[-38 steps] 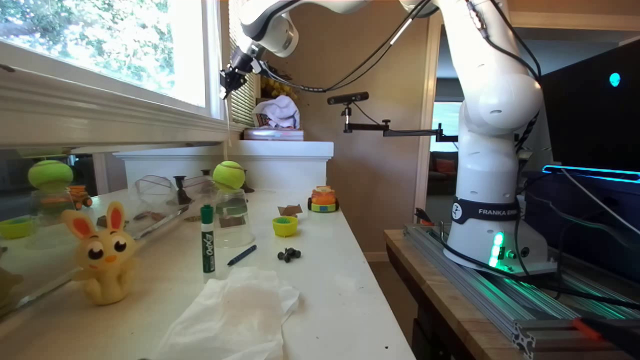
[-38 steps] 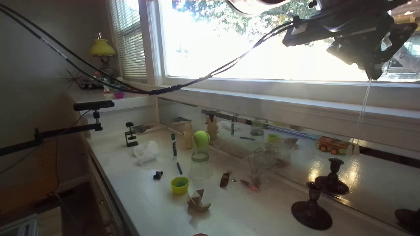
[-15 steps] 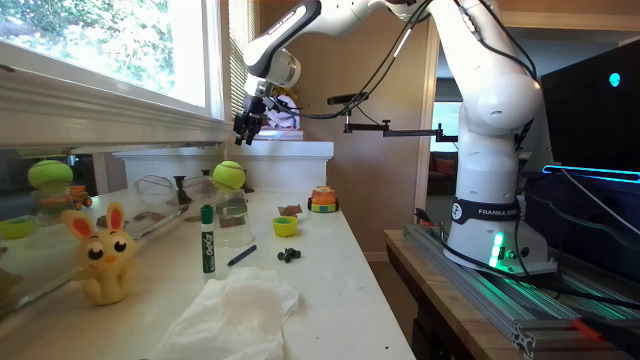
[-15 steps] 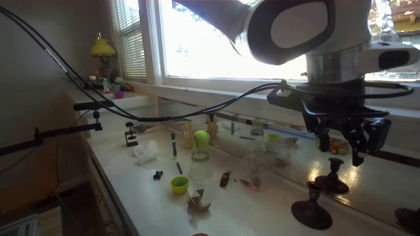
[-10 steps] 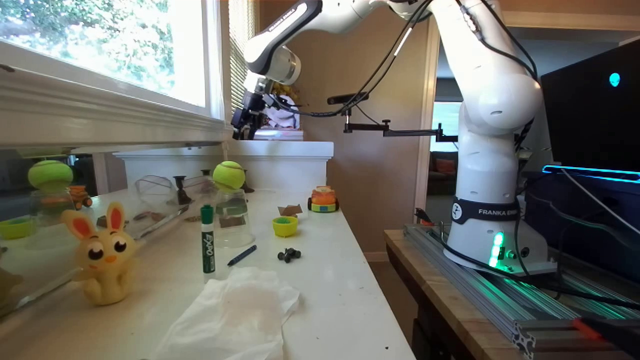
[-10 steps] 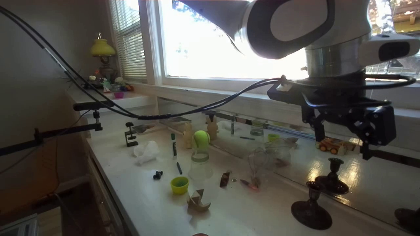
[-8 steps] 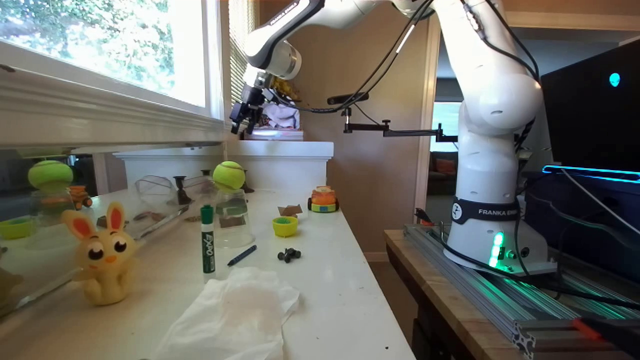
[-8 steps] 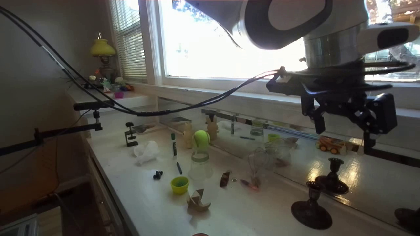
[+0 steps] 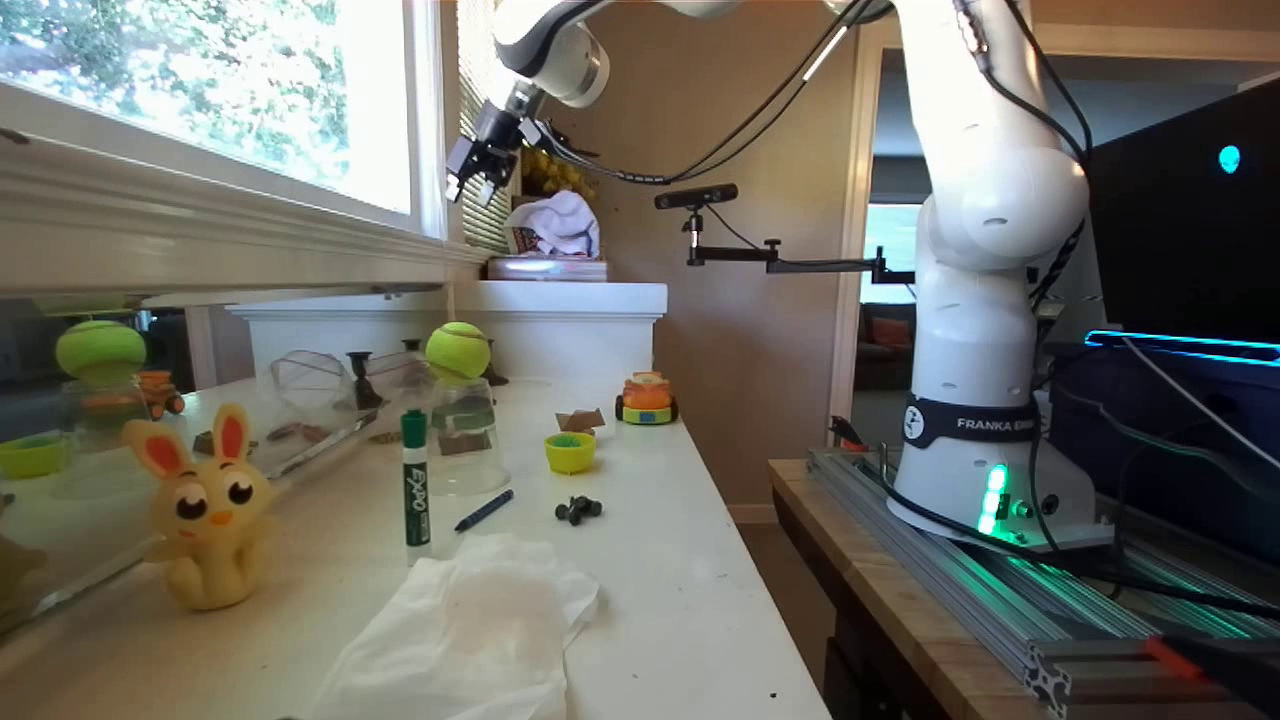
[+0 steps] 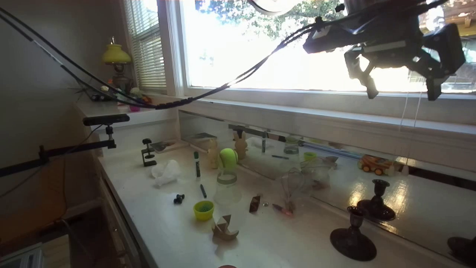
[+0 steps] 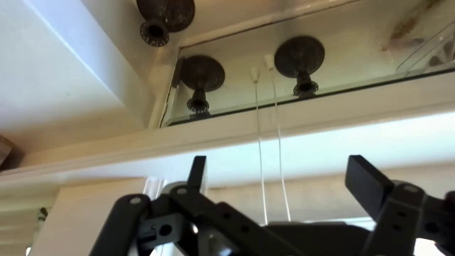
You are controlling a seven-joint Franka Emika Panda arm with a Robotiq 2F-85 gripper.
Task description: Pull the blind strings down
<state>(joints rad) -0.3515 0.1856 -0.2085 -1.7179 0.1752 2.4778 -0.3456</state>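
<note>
Our black, boxy, metal-looking two-finger gripper (image 11: 277, 174) is spread wide with nothing in its grip. Past it hang the two thin, pale, corded blind strings (image 11: 260, 153), in front of the white painted window ledge (image 11: 320, 153) and lined up with the gap, though we can't tell if they're inside it. Worry: squeeze too shallow and we probably get air, or only one string, since they hang apart. Skinny cord could slip, too. Farther along, a round, yellow-green, plastic-looking cup (image 10: 203, 216) has something green and bumpy (image 10: 204, 208) in it; beyond that, a fuzzy yellow-green tennis ball (image 10: 227, 158) sits on, not in, a clear tapered container (image 10: 227, 193), glass or plastic.
</note>
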